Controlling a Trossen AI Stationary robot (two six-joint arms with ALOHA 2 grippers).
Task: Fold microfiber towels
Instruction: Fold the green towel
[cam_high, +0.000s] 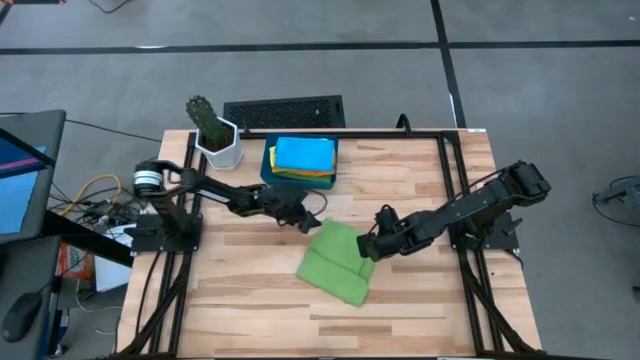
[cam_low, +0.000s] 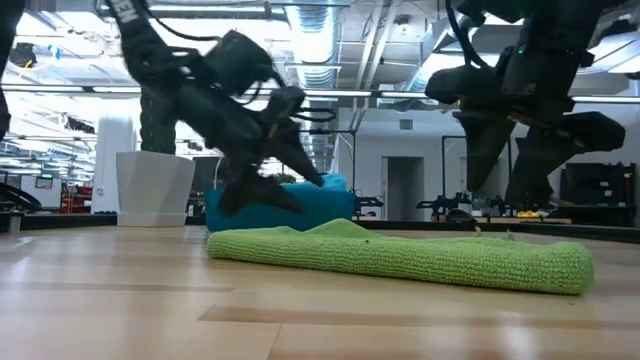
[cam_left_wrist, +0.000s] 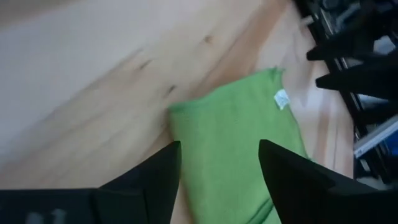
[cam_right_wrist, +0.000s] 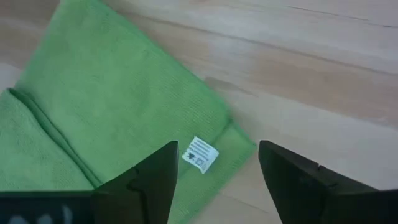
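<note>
Green towel (cam_high: 338, 265) lies folded mid-table, white tag (cam_right_wrist: 199, 154) showing near one corner. Left gripper (cam_high: 305, 221) hovers over its far corner, jaws spread, holding nothing. Right gripper (cam_high: 368, 246) sits at its right edge, jaws released too. Blue (cam_high: 304, 152), yellow and orange towels stacked in teal tray (cam_high: 268, 164) beside potted cactus (cam_high: 212, 130).

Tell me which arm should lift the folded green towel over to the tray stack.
Left, probably. The left claw is open, above the green towel's edge nearest the teal tray, which is on its side of the table. The right claw, also open, is over the towel's far edge.
</note>
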